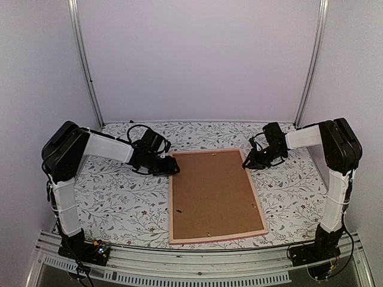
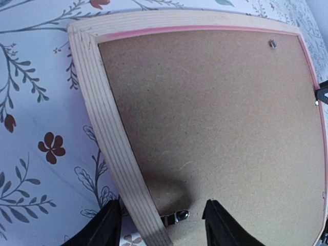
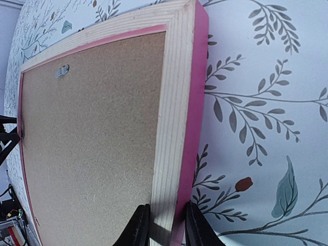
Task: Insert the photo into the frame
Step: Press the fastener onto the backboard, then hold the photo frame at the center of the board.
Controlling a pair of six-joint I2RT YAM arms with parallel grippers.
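a table (image 1: 119, 203) covered in a pale cloth printed with leaves and small red flowers fills the floor of a white-walled booth. on it, right of the middle, the frame (image 1: 215, 238) lies flat with its back up, its long sides running away from the arm bases, pale layered wood on the back and pink on its outer edge. a plain brown backing board (image 1: 212, 191) sits inside the rails and fills the opening, so what lies under it is hidden. the left arm (image 1: 105, 146) reaches in to the frame's far left corner and the right arm (image 1: 305, 137) to its far right corner. the left gripper (image 1: 173, 169) stands with its jaws well apart, the fingers (image 2: 105, 228) straddling the left rail, one outside the wood and one over the board, neither clearly touching. the right gripper (image 1: 246, 162) has its jaws narrow and closing on the right rail, fingers (image 3: 139, 228) at the inner and outer sides. between the left fingers a small metal clip (image 2: 174, 218) lies at the rail's inner edge, and a smaller metal tab (image 2: 272, 44) sits near the board's far edge.
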